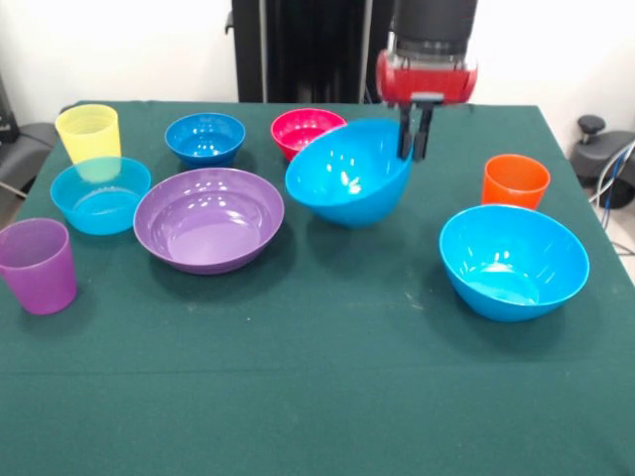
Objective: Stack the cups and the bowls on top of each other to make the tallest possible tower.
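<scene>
Front view shows the end effector (417, 134) hanging from the red and black arm (427, 59), its dark fingers pinched on the rim of a blue bowl (347, 174). That bowl is tilted, its opening turned toward the camera and to the left, its rim raised on the side where it is gripped. Whether its underside touches the cloth cannot be told.

Just behind and left of the held bowl sits a small magenta bowl (306, 129), partly hidden by the blue rim. Further left along the far side stands a small dark blue bowl (205, 137), upright. A wide purple bowl (208, 218) rests just left of the held bowl, close to it but apart. Beside the purple bowl, to its left, lies a light blue bowl (99, 195), and behind that stands a translucent yellow cup (88, 134), upright, its base overlapped by the light blue rim. A translucent purple cup (38, 265) stands alone near the left edge.

To the right of the end effector an orange cup (515, 180) stands upright, and nearer the camera sits a large blue bowl (513, 260), upright and apart from the cup.

All rest on the green tabletop (317, 397). Nothing is stacked. No writing or label can be read on any piece.
</scene>
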You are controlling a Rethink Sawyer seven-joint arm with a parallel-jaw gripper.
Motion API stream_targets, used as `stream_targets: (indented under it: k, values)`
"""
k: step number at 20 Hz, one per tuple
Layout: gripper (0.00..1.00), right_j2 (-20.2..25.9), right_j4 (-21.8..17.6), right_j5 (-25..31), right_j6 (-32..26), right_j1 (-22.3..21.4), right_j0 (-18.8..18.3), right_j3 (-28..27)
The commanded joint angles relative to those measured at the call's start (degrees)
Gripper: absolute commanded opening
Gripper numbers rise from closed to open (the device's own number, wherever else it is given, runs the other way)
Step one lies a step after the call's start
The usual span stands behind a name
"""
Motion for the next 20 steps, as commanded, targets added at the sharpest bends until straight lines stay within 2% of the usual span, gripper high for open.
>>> stream_targets:
  k: [1, 5, 13, 20]
  values:
    - [0.0, 6.3, 2.9, 10.0, 4.6, -9.0, -2.1, 6.6]
    - [0.0, 6.8, 3.2, 10.3, 4.4, -10.4, -2.7, 7.8]
    - [0.0, 7.7, 2.8, 9.5, 4.2, -10.4, -3.7, 8.6]
    - [0.0, 6.9, 2.7, 6.8, 6.4, -11.0, -2.6, 11.7]
